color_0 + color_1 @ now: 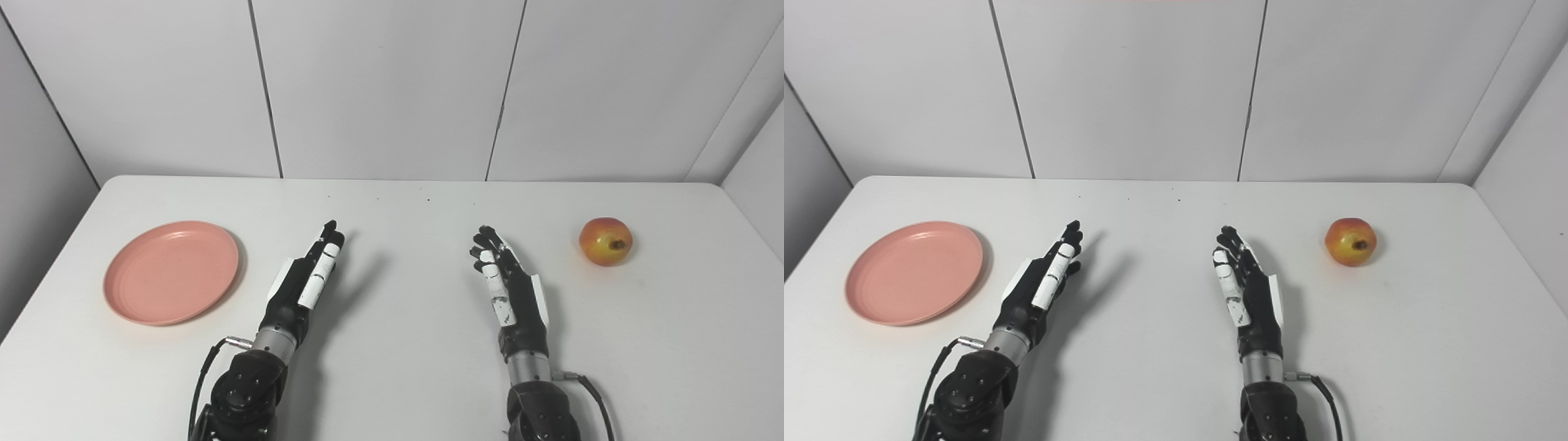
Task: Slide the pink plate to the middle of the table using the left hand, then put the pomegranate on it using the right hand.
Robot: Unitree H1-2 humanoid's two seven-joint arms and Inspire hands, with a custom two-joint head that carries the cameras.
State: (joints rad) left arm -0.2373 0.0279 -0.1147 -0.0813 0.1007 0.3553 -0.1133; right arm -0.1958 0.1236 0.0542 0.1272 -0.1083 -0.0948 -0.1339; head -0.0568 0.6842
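Observation:
A round pink plate (171, 271) lies flat on the left side of the white table (404, 220), with nothing on it. A red and yellow pomegranate (605, 241) rests on the table's right side. My left hand (306, 275) is open, fingers stretched forward, hovering to the right of the plate and apart from it. My right hand (507, 282) is open too, fingers slightly curled, standing left of the pomegranate with a clear gap between them. Neither hand holds anything.
White wall panels (392, 86) close off the back and both sides of the table. A cable (205, 373) hangs by the left wrist and another cable (597, 398) by the right wrist.

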